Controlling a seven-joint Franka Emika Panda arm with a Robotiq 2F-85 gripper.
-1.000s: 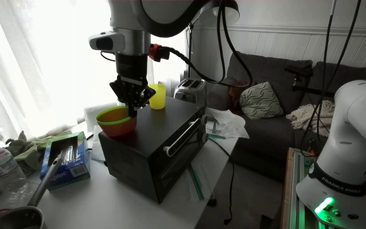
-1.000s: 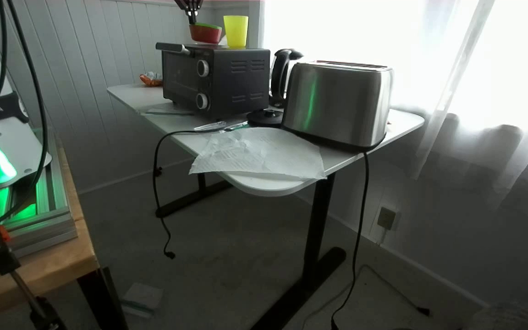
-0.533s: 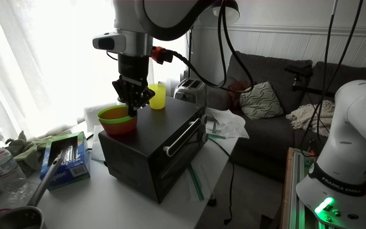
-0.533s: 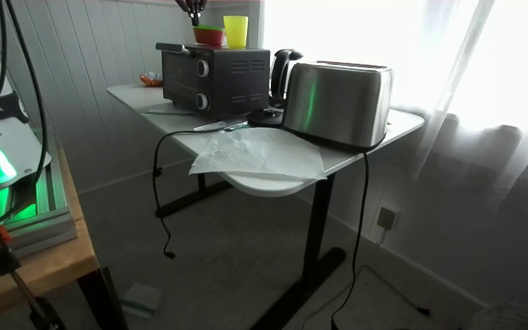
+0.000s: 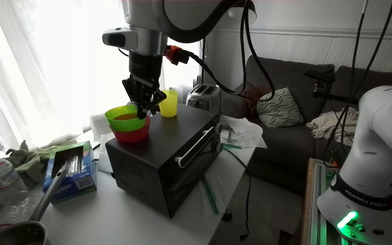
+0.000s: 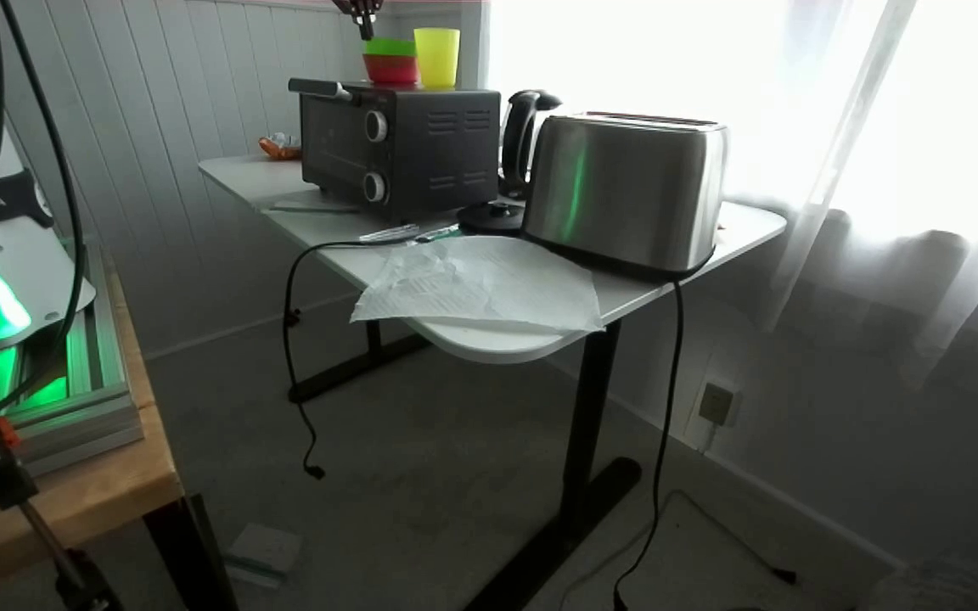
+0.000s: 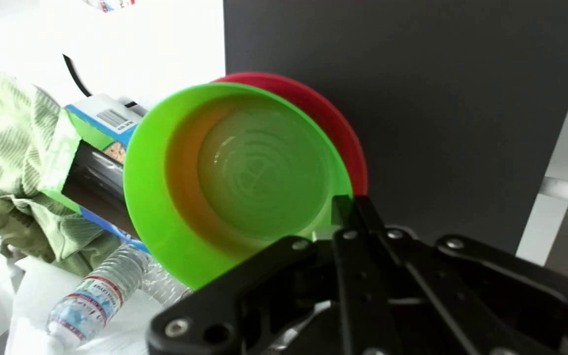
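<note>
My gripper (image 5: 142,115) is shut on the rim of a green bowl (image 5: 123,124), at the rim's side nearest the oven door. The wrist view shows the fingertips (image 7: 352,201) pinching the edge of the green bowl (image 7: 264,167). The green bowl is raised partly out of a red bowl (image 5: 131,135), its lower part still inside it. An orange tint shows inside the green bowl. The red bowl (image 7: 326,116) rests on the black toaster oven (image 5: 182,131), near its end. A yellow cup (image 5: 168,103) stands upright on the oven, close to the gripper. Both bowls also show beside the cup (image 6: 436,58).
A steel toaster (image 6: 625,191) stands beyond the oven on the white table (image 5: 114,217). A blue box (image 5: 73,183), a pan (image 5: 15,234) with its handle, a water bottle (image 5: 9,177) and a green cloth (image 5: 29,166) lie near the oven. A cord (image 5: 249,190) hangs off the edge.
The gripper has moved up and slightly right, in the view with the sofa. The green bowl has risen with it out of the red bowl. The red bowl has shifted slightly toward the yellow cup.
</note>
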